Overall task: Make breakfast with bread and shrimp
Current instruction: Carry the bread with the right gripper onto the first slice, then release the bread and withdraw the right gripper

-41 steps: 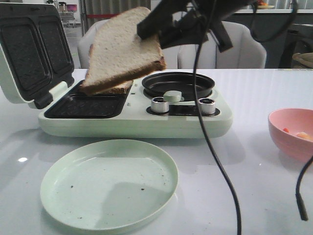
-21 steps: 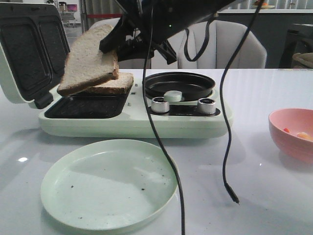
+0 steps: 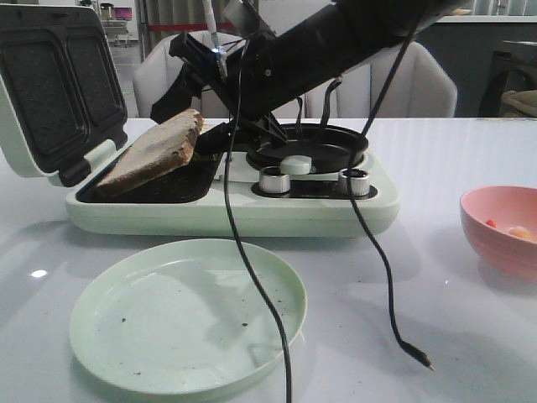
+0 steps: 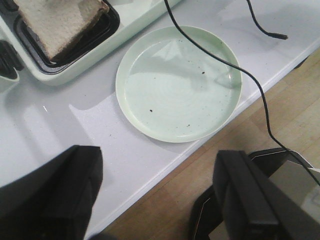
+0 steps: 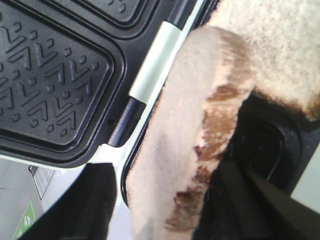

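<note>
One bread slice [image 3: 151,155] leans tilted in the left tray of the pale green sandwich maker [image 3: 235,210], its upper edge by my right gripper [image 3: 208,138]. In the right wrist view this slice [image 5: 185,130] stands between the wide-apart fingers, with a gap on one side, so the right gripper [image 5: 166,180] is open. A second slice [image 5: 280,50] lies behind it. The shrimp [image 3: 520,232] sit in a pink bowl [image 3: 503,220] at the right. My left gripper [image 4: 157,160] hangs open over the table's near edge, holding nothing.
A pale green plate [image 3: 189,315] lies in front of the sandwich maker. The maker's lid [image 3: 50,84] stands open at the left, and a round black pan [image 3: 306,143] sits on its right half. Two black cables [image 3: 252,277] dangle from the right arm, one over the plate and one to the right of it.
The right arm has swung left and down, carrying the bread from high above the maker into the left tray. The slice now leans on the tray and the fingers have parted.
</note>
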